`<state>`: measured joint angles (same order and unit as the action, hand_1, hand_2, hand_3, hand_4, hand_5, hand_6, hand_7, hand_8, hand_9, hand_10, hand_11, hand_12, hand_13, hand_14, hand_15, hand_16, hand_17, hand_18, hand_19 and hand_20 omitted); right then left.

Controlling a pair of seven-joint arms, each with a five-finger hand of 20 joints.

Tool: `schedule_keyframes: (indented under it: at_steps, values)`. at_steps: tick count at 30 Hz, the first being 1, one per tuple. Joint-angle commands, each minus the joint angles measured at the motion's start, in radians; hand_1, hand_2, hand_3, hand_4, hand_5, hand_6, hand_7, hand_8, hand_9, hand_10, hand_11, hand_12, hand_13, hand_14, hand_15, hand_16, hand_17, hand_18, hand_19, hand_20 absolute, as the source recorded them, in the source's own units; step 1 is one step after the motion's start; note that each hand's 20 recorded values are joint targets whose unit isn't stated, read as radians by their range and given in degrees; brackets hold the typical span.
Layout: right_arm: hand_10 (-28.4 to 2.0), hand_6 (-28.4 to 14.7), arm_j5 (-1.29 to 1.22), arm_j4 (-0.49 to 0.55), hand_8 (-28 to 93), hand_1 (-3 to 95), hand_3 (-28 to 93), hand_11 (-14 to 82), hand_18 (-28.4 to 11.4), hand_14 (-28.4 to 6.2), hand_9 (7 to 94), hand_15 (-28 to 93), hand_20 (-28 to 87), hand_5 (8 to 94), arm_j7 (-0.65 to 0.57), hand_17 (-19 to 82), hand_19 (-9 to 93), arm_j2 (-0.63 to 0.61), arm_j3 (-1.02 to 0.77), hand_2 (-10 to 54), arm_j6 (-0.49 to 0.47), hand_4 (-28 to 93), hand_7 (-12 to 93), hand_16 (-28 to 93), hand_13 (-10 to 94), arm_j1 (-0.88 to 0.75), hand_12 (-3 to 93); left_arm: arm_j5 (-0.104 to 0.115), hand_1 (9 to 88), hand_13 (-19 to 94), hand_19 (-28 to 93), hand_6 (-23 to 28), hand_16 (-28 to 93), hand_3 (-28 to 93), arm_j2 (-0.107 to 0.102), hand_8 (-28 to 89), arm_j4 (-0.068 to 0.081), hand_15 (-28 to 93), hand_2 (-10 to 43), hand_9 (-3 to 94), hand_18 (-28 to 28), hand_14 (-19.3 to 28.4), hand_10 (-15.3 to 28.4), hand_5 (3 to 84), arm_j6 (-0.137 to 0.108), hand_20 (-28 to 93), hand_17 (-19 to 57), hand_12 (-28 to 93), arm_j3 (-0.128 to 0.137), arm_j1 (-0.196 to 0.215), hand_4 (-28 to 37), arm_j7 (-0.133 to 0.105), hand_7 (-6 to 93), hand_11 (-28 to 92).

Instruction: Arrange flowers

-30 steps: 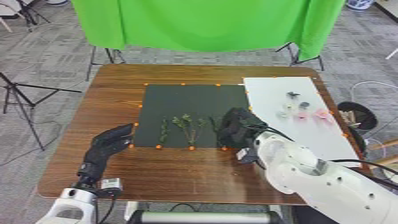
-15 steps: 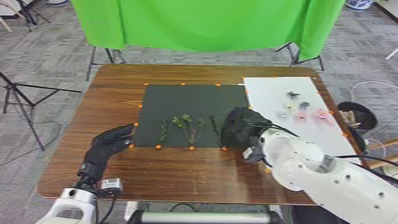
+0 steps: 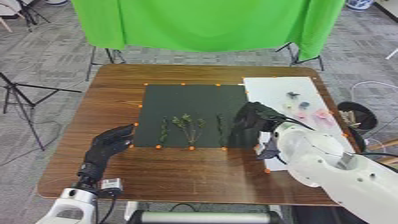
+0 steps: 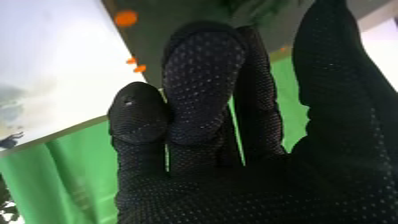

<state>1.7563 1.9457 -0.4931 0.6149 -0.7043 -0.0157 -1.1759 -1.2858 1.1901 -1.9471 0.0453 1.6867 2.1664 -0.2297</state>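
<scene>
"Checking which way the next piece lies: how is the right hand [image 3: 251, 121] placed?"

"Part open, fingers curled, nothing seen held. It is located between the rightmost green stem [image 3: 221, 131], just beside it, and the pink flower [image 3: 323, 116] toward the table's [image 3: 111, 95] right edge."

"Stem axes?"

"Roughly near edge to far edge on the dark mat [image 3: 182, 99]. The leafy branch [image 3: 188, 128] is fanned toward the far edge."

"Left hand [image 3: 111, 141]?"

"Open, by the mat's left side, well apart from the flower."

"Next step?"

"Greens judged laid; a flower is probably wanted from the white sheet [image 3: 266, 91]. The right hand is nearer; rightward travel is called for, clear of the stem."
</scene>
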Motion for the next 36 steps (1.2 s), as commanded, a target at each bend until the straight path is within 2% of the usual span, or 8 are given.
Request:
schedule_keyframes:
  at_steps: [1,4,6,10,16,21,34,36]
  values:
    - [-16.8,2.5,-0.067,0.038,-7,36.2,67,11.2,-10.8,-4.6,65.4,50,38,59.8,0.033,63,92,-0.046,-0.091,-9.5,0.049,-4,15,29,89,-0.034,19.4,-0.006,39.0,32,17,-3.5,3,63,0.013,-8,0.025,23,-9.5,36.1,16.0,16.2,10.4,48.3,0.019,19,4.5,18,-0.021,0.028,-12.5,0.028,18.0,21]
    - [-16.5,2.1,0.032,0.033,-7,36.3,67,11.3,-11.0,-4.6,66.0,50,38,61.0,0.014,63,92,-0.066,-0.097,-9.5,0.153,-5,16,29,89,-0.037,19.5,-0.005,39.0,32,17,-3.6,3,63,0.011,-8,0.024,23,-9.5,36.1,16.0,16.1,10.4,48.4,0.017,19,4.5,18,-0.018,0.033,-12.8,0.028,18.2,21]
    - [-16.3,1.5,0.109,0.018,-7,36.8,66,11.6,-10.9,-4.6,66.6,50,38,61.7,-0.012,63,92,-0.081,-0.094,-9.5,0.183,-6,17,29,89,-0.026,19.6,-0.005,39.0,32,17,-3.7,3,63,0.011,-8,0.024,23,-9.5,36.1,15.9,15.9,10.4,48.3,0.016,19,4.6,18,-0.018,0.034,-13.0,0.028,18.5,21]
    - [-16.3,-0.1,0.198,-0.013,-7,36.2,66,11.3,-11.8,-4.9,65.3,51,39,59.8,-0.067,61,93,-0.110,-0.105,-9.5,0.132,-7,17,30,88,-0.019,19.6,-0.006,39.1,32,16,-3.5,3,63,0.011,-8,0.024,23,-9.5,36.2,15.9,15.9,10.4,48.1,0.017,19,4.6,18,-0.020,0.031,-13.4,0.029,18.7,21]
    - [-17.0,-0.4,0.180,-0.052,-6,34.9,66,10.6,-12.8,-5.8,63.8,51,40,58.3,-0.105,60,93,-0.119,-0.149,-9.5,0.048,-8,16,30,87,-0.063,19.8,-0.004,39.2,32,16,-3.4,3,63,0.012,-8,0.022,23,-9.5,36.1,15.9,15.9,10.4,48.1,0.014,19,4.7,18,-0.017,0.035,-13.5,0.032,18.8,22]
    - [-17.1,-0.2,0.169,-0.092,-6,34.9,66,10.6,-13.0,-5.9,64.1,52,40,58.5,-0.115,60,93,-0.105,-0.124,-9.5,0.027,-9,15,29,87,-0.056,19.9,-0.007,39.1,32,16,-3.2,3,64,0.014,-8,0.022,23,-9.5,36.2,15.9,15.9,10.5,47.9,0.018,19,4.7,18,-0.017,0.034,-13.6,0.034,18.8,22]
    - [-17.0,0.1,0.149,-0.183,-6,35.8,66,11.1,-13.0,-5.6,65.3,53,41,58.5,-0.142,61,93,-0.054,-0.056,-9.5,0.045,-9,16,29,88,-0.035,19.8,-0.005,39.2,32,16,-2.9,3,64,0.017,-8,0.021,23,-9.5,36.2,15.9,15.9,10.4,47.7,0.019,19,4.6,18,-0.016,0.034,-13.6,0.036,18.6,22]
    - [-16.7,0.1,0.150,-0.194,-6,37.7,67,11.8,-12.8,-5.6,66.6,53,41,58.8,-0.146,61,93,-0.050,-0.039,-9.5,0.093,-9,16,29,88,-0.036,19.8,-0.007,39.3,32,16,-2.7,3,64,0.017,-8,0.021,23,-9.5,36.3,15.9,15.8,10.4,47.5,0.022,19,4.6,18,-0.015,0.032,-13.7,0.039,18.5,22]
